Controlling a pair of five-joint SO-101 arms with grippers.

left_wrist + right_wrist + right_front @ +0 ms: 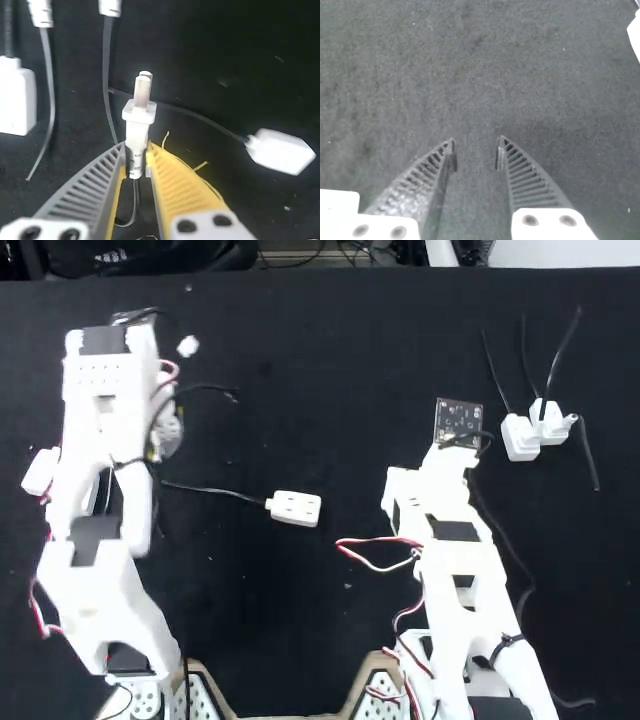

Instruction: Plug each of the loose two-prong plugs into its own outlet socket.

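Closest in, on the left wrist view: left gripper (136,150) clamped tight on a white two-prong plug (138,117), pinching its lower body between the grey finger and the yellow one. Prongs (143,86) sticking out past the fingertips, pointing away from the wrist, still unplugged. Thin dark wire (135,200) curling down between the fingers.

A bit past that, off to the yellow-finger side: a white outlet socket (280,151) lying flat on the black mat (225,50), with its black cable (200,121) running behind the plug. Well apart from the plug, no contact. On the grey-finger side, a chunky white block (15,102), and farther out two small white ends (40,12) on pale strands. Can't tell what those are.

Over on the other arm: right gripper (475,147) hanging over the mat with a clear gap between its two fingertips, so partly open.

From up high, the socket sitting on the mat between the left arm (100,490) and the right arm (455,550), cable snaking toward the left one. Beyond the right arm, out toward the mat's right edge, a pair of white pieces (520,437) just beside each other, black leads trailing off to the far side. Small white bit (187,345) right by the left arm's far end.
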